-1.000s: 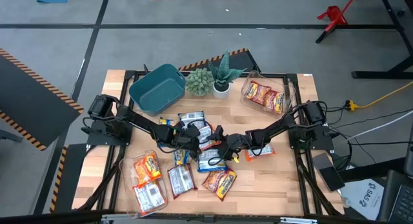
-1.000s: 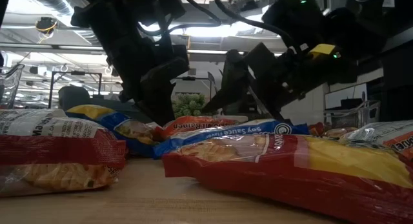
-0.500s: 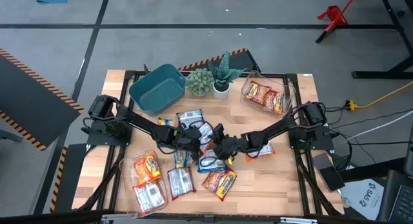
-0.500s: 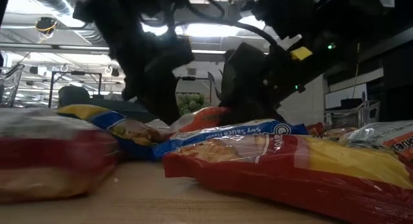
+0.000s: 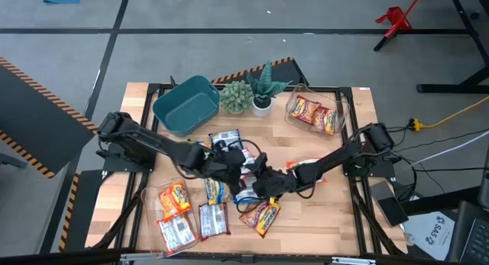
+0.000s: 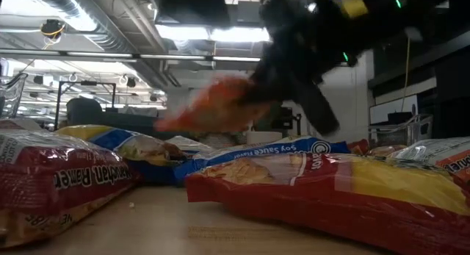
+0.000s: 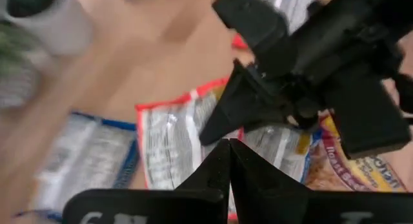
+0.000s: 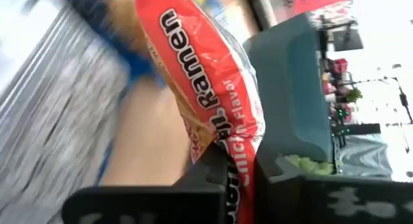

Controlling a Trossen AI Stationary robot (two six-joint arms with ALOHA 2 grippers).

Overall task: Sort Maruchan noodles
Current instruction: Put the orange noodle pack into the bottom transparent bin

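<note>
**Carry the orange packet clear of the pile before turning toward a tub**

The right hand [image 8: 239, 179] is clamped on one end of an orange chicken-flavour ramen packet [image 8: 203, 88], which hangs free from its fingers. From table height that packet [image 6: 213, 104] is well up off the worktop [image 6: 161, 225], above the blue soy-sauce packet [image 6: 250, 153] and the red one [image 6: 330, 189] in front. From above, the right hand [image 5: 263, 185] sits near the middle of the worktop [image 5: 336, 211], in the thick of the loose packets.

The grip looks to be on an edge only, so the packet will likely swing; a slow, level carry should keep it from slipping or brushing its neighbours.

The left hand [image 7: 229, 162] has its fingers pressed together on nothing, just beside the right hand and over a white packet [image 7: 174, 146]. It should probably hold off until the right arm has passed.

The clear tub [image 5: 345, 112] at the far right holds two orange-red packets [image 5: 312, 114], but the near-left tub, which already holds an orange packet, seems the likely home for this one; the teal bin [image 5: 186, 103] and far-right tub are alternatives.
</note>
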